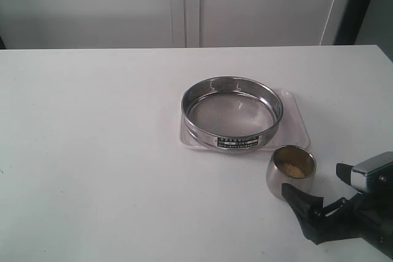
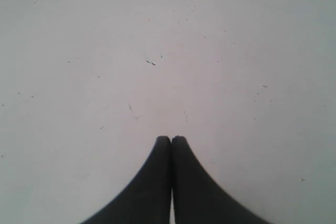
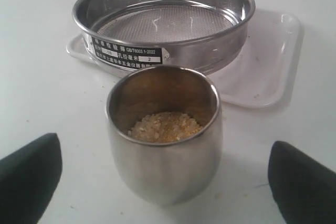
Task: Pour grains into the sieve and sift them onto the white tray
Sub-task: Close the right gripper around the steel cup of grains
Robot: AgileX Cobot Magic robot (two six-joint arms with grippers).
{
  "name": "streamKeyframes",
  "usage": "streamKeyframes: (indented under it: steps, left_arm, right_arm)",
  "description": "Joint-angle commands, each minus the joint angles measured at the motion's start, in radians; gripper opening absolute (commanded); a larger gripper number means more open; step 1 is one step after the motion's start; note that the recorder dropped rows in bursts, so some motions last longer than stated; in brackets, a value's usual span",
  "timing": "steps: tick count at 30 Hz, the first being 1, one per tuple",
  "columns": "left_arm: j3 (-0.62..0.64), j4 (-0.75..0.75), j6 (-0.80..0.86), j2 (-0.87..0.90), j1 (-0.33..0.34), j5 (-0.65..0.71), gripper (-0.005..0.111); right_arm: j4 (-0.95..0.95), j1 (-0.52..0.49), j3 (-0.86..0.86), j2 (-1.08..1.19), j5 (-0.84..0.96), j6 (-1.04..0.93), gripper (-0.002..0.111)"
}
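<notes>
The white worktop (image 1: pixel 92 151) is flat and matte. In the left wrist view it shows scattered tiny dark specks (image 2: pixel 151 63). Two things rest directly on it: the white tray (image 1: pixel 296 124), right of centre, and a small steel cup (image 1: pixel 288 179), which stands upright just in front of the tray's near edge, towards its right corner.

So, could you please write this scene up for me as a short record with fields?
sieve: resting on the white tray, no grains seen on its mesh
grains: in the steel cup
steel cup: upright on the table, beside the tray
right gripper: open, fingers either side of the cup, not touching it
left gripper: shut, empty, over bare table
</notes>
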Motion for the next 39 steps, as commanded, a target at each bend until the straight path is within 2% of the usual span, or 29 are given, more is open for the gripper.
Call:
streamKeyframes:
  steps: [1, 13, 39]
  left_arm:
    - [0.009, -0.004, 0.000, -0.004, -0.005, 0.005, 0.000]
    - [0.009, -0.004, 0.000, -0.004, -0.005, 0.005, 0.000]
    - [0.009, -0.004, 0.000, -0.004, -0.005, 0.005, 0.000]
  right_arm:
    - [-0.035, -0.001, -0.012, 0.003, 0.031, 0.021, 0.105]
    - [-0.082, -0.001, -0.116, 0.145, 0.059, 0.019, 0.105]
    - [-0.121, -0.001, -0.275, 0.371, -0.011, 0.019, 0.105]
